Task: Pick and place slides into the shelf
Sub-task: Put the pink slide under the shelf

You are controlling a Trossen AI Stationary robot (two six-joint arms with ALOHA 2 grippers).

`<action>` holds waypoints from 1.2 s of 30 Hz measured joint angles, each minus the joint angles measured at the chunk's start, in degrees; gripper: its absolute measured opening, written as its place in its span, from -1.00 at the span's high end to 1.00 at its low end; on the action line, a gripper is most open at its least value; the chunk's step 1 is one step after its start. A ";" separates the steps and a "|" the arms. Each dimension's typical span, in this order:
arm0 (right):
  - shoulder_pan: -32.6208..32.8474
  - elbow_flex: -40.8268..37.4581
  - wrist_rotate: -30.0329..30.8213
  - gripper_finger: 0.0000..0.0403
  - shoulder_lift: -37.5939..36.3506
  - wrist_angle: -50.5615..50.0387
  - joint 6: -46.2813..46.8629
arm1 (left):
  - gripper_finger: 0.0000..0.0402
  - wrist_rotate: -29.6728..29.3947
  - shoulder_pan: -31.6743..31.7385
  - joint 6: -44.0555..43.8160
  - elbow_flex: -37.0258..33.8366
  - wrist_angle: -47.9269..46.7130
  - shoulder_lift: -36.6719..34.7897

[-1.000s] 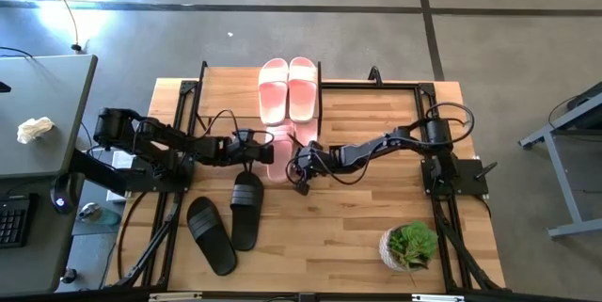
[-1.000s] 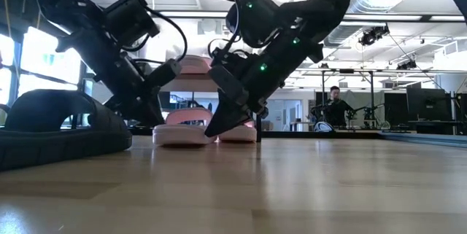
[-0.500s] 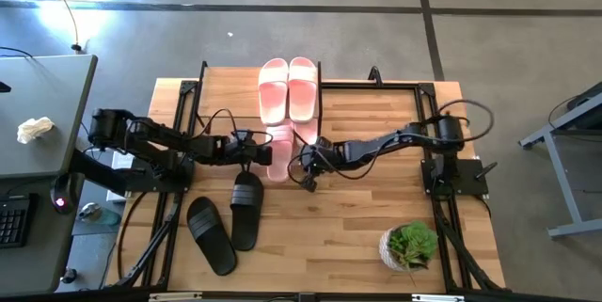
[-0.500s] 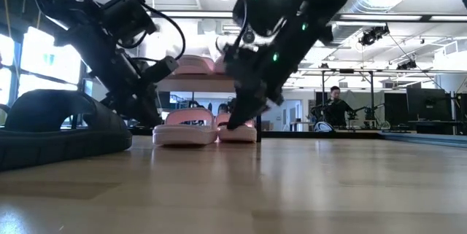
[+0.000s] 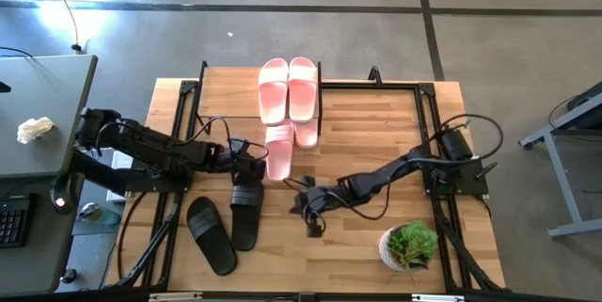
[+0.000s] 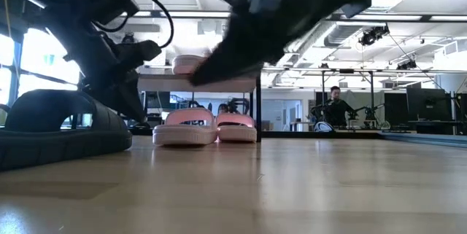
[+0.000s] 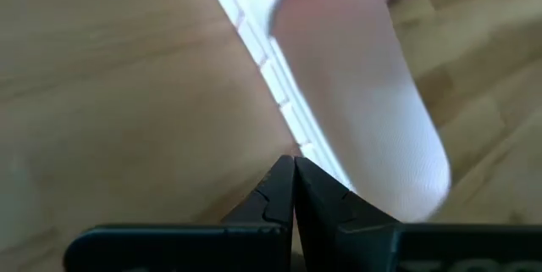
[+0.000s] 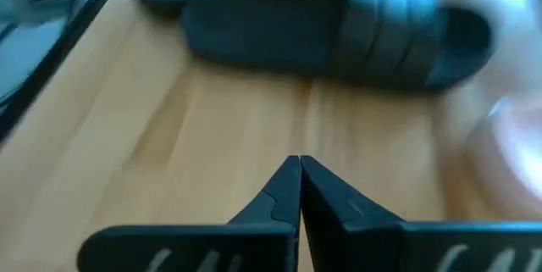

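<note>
Tabletop [image 5: 367, 123] of pale wood planks.

The wooden table [image 5: 376, 123] carries the shelf [image 5: 321, 90] at its far edge. A pink pair [image 5: 288, 88] lies on the shelf's top, another pink pair [image 5: 291, 142] under it; two black slides [image 5: 229, 217] lie left-front of it, a potted plant [image 5: 409, 246] right-front.

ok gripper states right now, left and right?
Left gripper: closed, empty, tips beside a pink slide.
Right gripper: closed, empty, over bare table, facing a black slide.
</note>
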 joint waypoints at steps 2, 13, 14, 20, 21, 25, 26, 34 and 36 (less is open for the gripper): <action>0.36 0.40 5.35 1.00 1.84 2.53 -3.00 | 1.00 -0.15 -1.21 0.00 0.00 0.05 -0.09; -2.00 10.39 19.85 1.00 13.11 -3.75 -3.13 | 1.00 -0.13 -9.02 -0.89 0.04 -1.08 -1.05; -2.20 11.67 20.49 1.00 13.68 -4.47 -3.25 | 1.00 -0.13 -9.95 -1.24 0.01 -1.99 -1.89; -4.01 16.65 21.53 1.00 16.80 -9.38 -3.08 | 1.00 -2.00 -15.12 -3.12 0.00 -3.20 -6.56; -4.34 17.05 21.69 1.00 17.25 -9.94 -3.02 | 1.00 -2.79 -15.96 -3.23 0.00 -3.70 -7.36; -5.74 16.62 21.86 1.00 17.38 -10.04 0.25 | 1.00 -5.11 -18.47 -4.37 0.06 -4.22 -10.24; -6.05 16.39 21.95 1.00 17.38 -10.37 0.41 | 1.00 -5.76 -19.11 -4.80 -0.06 -5.60 -11.21; -8.65 16.40 21.97 1.00 17.40 -8.12 -1.55 | 1.00 -8.90 -22.06 -8.01 -0.01 -9.31 -12.74; -9.56 16.43 21.93 1.00 17.40 -8.05 -1.55 | 1.00 -8.86 -22.34 -8.59 -0.02 -9.40 -12.75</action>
